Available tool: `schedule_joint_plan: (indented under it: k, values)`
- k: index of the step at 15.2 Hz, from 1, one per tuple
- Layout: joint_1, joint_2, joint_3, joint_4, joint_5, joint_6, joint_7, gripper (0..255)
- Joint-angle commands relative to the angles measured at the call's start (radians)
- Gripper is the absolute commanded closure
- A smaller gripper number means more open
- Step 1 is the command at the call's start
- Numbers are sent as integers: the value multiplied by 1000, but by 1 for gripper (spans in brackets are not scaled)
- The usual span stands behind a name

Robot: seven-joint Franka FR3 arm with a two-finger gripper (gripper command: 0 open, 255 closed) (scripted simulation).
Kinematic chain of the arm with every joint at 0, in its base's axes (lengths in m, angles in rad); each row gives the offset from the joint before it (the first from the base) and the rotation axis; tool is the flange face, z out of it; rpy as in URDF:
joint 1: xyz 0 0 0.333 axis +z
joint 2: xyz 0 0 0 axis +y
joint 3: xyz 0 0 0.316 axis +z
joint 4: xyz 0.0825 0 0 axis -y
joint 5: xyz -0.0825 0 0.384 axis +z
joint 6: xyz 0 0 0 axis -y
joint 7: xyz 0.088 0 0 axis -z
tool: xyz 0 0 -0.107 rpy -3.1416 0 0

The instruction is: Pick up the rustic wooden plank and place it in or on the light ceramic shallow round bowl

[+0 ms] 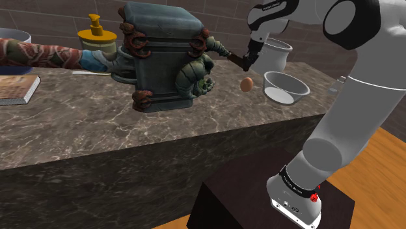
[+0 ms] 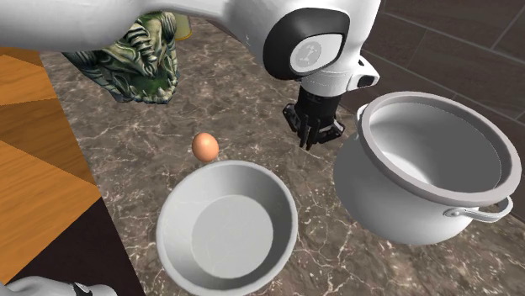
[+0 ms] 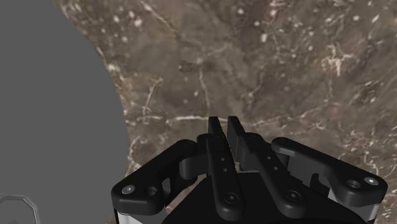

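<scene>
Jaws pressed together, nothing between them, hanging low over the desk (image 1: 130,130) between the pot (image 2: 379,193) and the egg (image 2: 205,146). The white bowl (image 2: 178,206) sits empty just beside both. No plank can be picked out anywhere near the jaws, so I can't say where it lies.

Main risk is that the arm goes on to the bowl empty-handed, with the pick step not yet done. The space is tight too. A sideways sweep to find the plank could clip the pot wall or nudge the egg, which would likely roll, maybe off the desk edge. The ornate box (image 1: 162,65) stands close on the other side, so a wide swing could snag it. The jaws also need to open before any grab.
</scene>
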Motion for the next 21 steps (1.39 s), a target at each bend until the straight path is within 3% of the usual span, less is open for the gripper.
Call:
schedule_joint_plan:
  k: [1,21]
  values:
    - [-1,-5,-1,22,-3,-26,1,255]
    - [-6,-22,-7,269,-14,-290,15,255]
